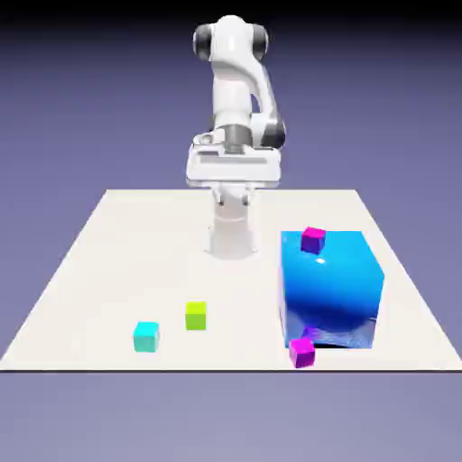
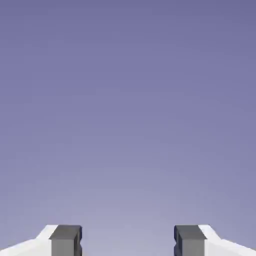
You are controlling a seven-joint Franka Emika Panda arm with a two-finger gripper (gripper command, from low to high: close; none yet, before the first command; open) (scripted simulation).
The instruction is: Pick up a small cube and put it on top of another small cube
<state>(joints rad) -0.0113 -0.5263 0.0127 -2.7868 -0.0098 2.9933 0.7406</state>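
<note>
From outside: on the table [image 1: 108, 235] I count one green cube [image 1: 196, 315], one cyan cube [image 1: 146, 336] at its 8 o'clock, two magenta cubes [image 1: 313, 238] and one big blue cube [image 1: 330, 289]. No writing shows. From my hand: my pincer [image 2: 127, 242] stands apart, empty, facing only backdrop.

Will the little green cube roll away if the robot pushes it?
Probably not: the lime-green cube has flat faces and sits flat on the table, so it should slide. It looks small, likely light. The gripper is open, holding nothing.
</note>
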